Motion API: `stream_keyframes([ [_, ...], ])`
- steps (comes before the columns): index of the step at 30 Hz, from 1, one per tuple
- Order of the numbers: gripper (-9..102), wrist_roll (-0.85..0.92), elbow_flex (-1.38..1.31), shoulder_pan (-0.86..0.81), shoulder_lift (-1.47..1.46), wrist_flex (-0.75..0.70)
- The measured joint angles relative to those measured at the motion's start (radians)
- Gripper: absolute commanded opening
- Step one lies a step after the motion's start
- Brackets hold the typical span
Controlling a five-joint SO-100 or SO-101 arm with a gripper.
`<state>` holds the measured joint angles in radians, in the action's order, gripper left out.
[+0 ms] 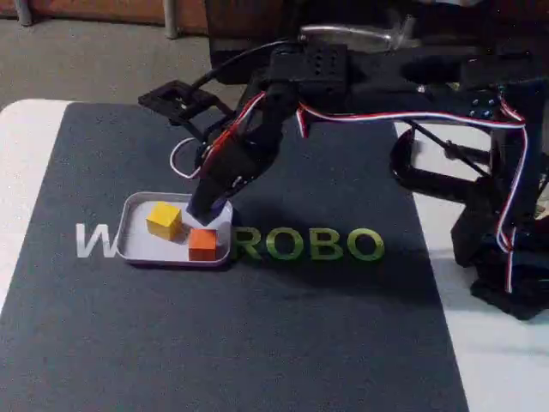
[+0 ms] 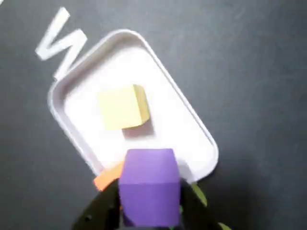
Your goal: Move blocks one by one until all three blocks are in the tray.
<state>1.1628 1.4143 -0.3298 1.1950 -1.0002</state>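
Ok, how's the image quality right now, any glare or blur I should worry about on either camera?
Wrist view: the tray floor is washed out, bleaching the yellow block; the purple block in the gripper is close and soft-edged. Fixed view: dim and grainy, the arm shadowing the tray, but the yellow and orange blocks read clearly.

The dark mat [image 1: 257, 326] carries a pale "W" [image 1: 93, 241] left of the tray [image 1: 137, 249] and green "ROBO" [image 1: 309, 245] to its right in the fixed view.
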Motion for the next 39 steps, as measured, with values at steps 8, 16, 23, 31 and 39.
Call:
stream_keyframes([
  [8,8,0.009,0.000,-0.009,-0.009,0.000],
  [16,24,0.018,0.000,-0.009,-0.009,0.000],
  [23,24,0.025,0.000,-0.009,-0.009,-0.006],
  [31,21,0.103,0.000,-0.009,-0.005,-0.104],
  [39,20,0.233,0.000,-0.009,0.100,-0.227],
])
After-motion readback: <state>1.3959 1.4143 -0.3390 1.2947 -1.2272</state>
